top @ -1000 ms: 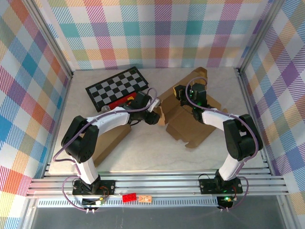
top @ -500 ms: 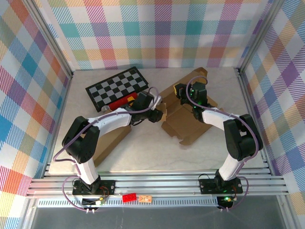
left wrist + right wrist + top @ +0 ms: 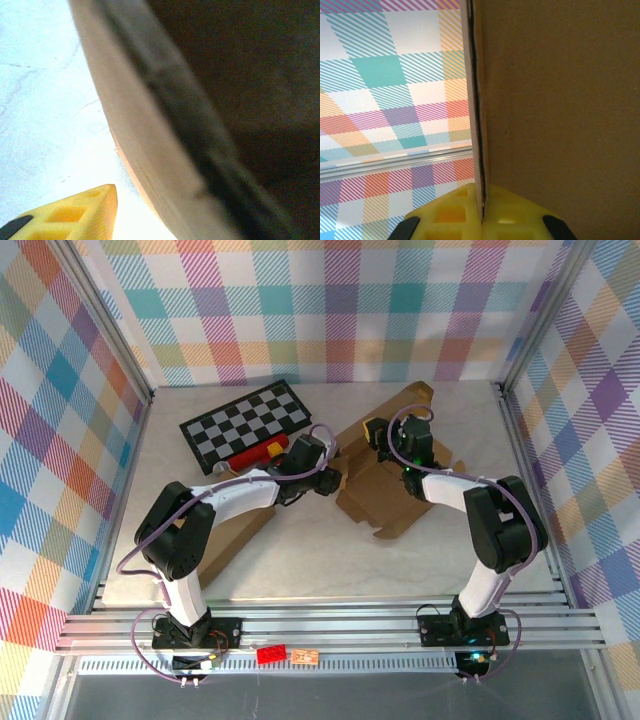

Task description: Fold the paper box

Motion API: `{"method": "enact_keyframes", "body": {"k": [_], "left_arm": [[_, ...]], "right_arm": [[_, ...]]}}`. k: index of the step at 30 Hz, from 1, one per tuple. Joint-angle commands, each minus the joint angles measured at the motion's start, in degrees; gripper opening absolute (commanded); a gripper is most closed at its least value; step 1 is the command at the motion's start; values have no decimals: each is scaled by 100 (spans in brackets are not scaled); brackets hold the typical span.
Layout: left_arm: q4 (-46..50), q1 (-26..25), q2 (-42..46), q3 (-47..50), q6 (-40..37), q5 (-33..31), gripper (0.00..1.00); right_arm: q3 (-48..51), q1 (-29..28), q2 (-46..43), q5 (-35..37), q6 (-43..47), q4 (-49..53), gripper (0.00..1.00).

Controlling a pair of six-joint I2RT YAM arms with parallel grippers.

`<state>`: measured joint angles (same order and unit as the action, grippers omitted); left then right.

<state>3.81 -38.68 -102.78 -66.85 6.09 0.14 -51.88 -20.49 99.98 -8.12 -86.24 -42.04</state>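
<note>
The box (image 3: 385, 495) lies right of the middle of the worktop (image 3: 300, 550). In the last second its near flap has shifted left and slightly away from me, so the fold is advancing. My left end effector (image 3: 326, 481) is at the box's left edge; I cannot tell if it grips. Farther away, my right end effector (image 3: 481, 205) is closed on an upright panel edge.

There are two arms, the left arm (image 3: 230, 495) and the right arm (image 3: 470, 490). There are two hands, the left hand (image 3: 331, 480) and the right hand (image 3: 377, 432). The one table (image 3: 300, 562) carries one paper box (image 3: 385, 495), one checkerboard (image 3: 245, 423), one red and yellow object (image 3: 255, 453) and one flat brown sheet (image 3: 240, 532). One small red block (image 3: 270, 653) sits on the front rail (image 3: 380, 632).
</note>
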Motion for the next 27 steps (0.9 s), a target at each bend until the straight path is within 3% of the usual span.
{"method": "enact_keyframes", "body": {"k": [1, 14, 27], "left_arm": [[-419, -85, -48, 76, 261, -224, 46], [-711, -193, -133, 103, 571, -588, 44], [-623, -463, -466, -213, 1107, -1571, 42]], "right_arm": [[167, -77, 138, -20, 98, -367, 0], [392, -312, 491, 300, 392, -1134, 0], [557, -559, 321, 693, 261, -1117, 0]]}}
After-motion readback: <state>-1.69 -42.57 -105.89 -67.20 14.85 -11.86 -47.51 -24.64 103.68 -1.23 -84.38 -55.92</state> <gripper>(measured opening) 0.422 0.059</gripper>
